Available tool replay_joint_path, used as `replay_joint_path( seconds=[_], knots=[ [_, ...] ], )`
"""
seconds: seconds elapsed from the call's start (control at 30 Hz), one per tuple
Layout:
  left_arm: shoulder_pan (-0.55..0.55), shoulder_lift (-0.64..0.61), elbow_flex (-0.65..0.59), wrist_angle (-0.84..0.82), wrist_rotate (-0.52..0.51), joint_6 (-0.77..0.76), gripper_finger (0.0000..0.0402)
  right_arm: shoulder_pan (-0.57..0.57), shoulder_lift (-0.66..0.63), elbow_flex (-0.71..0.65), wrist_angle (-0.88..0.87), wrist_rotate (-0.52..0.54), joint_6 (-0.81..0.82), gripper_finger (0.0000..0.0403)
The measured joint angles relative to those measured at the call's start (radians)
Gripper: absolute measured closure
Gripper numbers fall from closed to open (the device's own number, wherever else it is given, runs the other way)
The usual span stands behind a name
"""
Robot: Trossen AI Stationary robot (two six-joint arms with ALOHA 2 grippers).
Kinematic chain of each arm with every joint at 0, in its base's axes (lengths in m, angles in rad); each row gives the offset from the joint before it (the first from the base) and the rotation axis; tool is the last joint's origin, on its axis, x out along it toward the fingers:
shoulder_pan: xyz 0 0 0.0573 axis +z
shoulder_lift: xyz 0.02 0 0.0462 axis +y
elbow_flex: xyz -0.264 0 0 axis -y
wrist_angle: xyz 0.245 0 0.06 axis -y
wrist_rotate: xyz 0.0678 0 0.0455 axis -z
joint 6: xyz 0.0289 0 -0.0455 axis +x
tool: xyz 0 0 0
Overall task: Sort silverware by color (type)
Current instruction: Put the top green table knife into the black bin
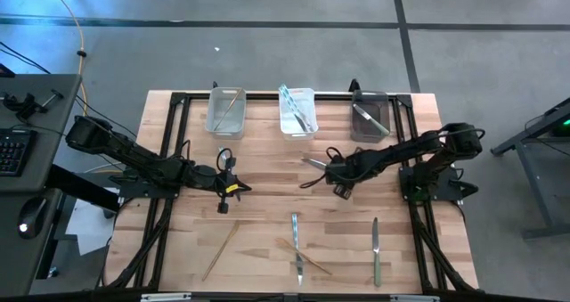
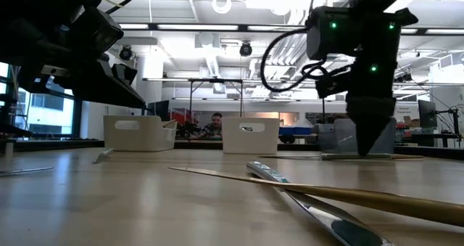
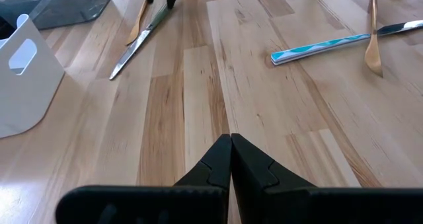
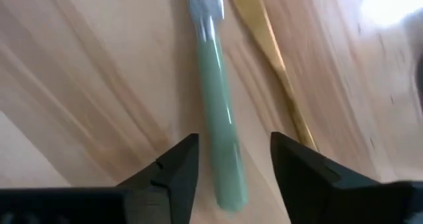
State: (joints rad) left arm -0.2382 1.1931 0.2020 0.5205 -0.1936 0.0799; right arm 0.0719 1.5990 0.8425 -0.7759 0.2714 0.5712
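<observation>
**Right hand open over a green-handled knife at mid-counter**

High view: the right hand (image 1: 334,170) reaches in over the counter (image 1: 267,204) just in front of the bins, above two pieces of silverware (image 1: 313,163) lying close together. Three bins stand along the far edge: the left bin (image 1: 225,111) holds a gold piece, the middle bin (image 1: 297,111) teal ones, the dark bin (image 1: 370,117) grey-green ones, so each colour has its own place. Unsorted pieces lie near the front edge: a gold piece (image 1: 219,248), a teal knife (image 1: 296,244) crossing another gold one, and a green knife (image 1: 376,248). The left hand (image 1: 227,186) waits at centre-left.

Low view: the right arm comes down at the right, its tip close to the counter; how its fingers stand is hard to read here.

Left wrist view: the left hand (image 3: 230,159) is pinched together, holding nothing.

Right wrist view: the right hand (image 4: 231,168) stands wide, its fingers on either side of a green-handled knife (image 4: 218,118) with a gold piece (image 4: 268,59) just beside it. The straddle probably lines up a pinch across the handle, for the dark bin.
</observation>
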Motion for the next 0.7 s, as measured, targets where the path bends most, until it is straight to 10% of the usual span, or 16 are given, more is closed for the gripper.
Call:
replay_joint_path(
  seconds=[0.4, 0.7],
  knots=[
    [0.000, 0.000, 0.000, 0.000, 0.000, 0.000, 0.0401, -0.070, -0.011, -0.109, 0.094, -0.100, -0.063, 0.0232],
    [0.000, 0.000, 0.000, 0.000, 0.000, 0.000, 0.0401, -0.076, -0.012, -0.118, 0.128, -0.159, -0.093, 0.0376]
  ],
)
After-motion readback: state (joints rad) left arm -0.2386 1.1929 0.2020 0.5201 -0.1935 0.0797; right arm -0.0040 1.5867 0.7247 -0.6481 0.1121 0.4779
